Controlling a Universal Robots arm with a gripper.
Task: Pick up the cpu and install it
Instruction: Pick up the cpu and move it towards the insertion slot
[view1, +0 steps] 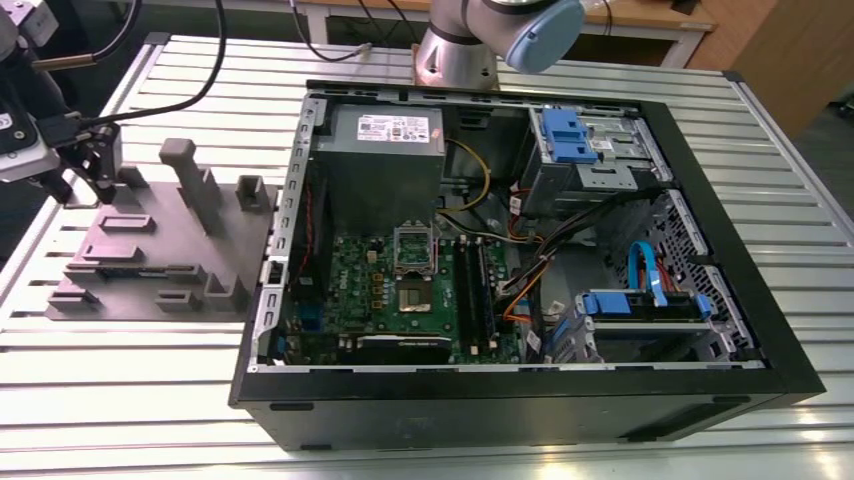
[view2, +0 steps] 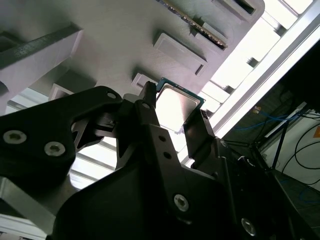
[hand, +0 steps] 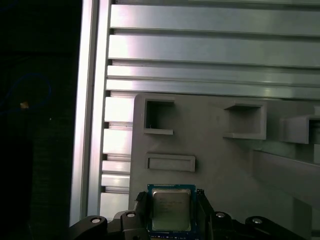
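Observation:
The cpu (hand: 170, 209), a small square chip with a silver top and a thin blue-green rim, sits between my two black fingers (hand: 141, 210). In both wrist views the fingers press on its opposite edges, just over the grey holder block (hand: 225, 165). The second wrist view shows the cpu (view2: 175, 106) tilted and close above the block. In the exterior view my gripper (view1: 83, 192) hangs at the far left over the block's (view1: 160, 255) back corner. The motherboard's socket (view1: 414, 268) lies inside the open computer case (view1: 534, 250), well to the exterior view's right of the gripper.
The holder block carries several raised posts (view1: 180, 165) and recessed pockets (hand: 159, 117). Cables (view1: 174, 100) trail from the wrist. Inside the case are a grey power supply (view1: 380, 150), RAM sticks (view1: 470, 285), blue drive bays (view1: 567, 135) and loose wires. The table (view1: 120, 380) is slatted metal.

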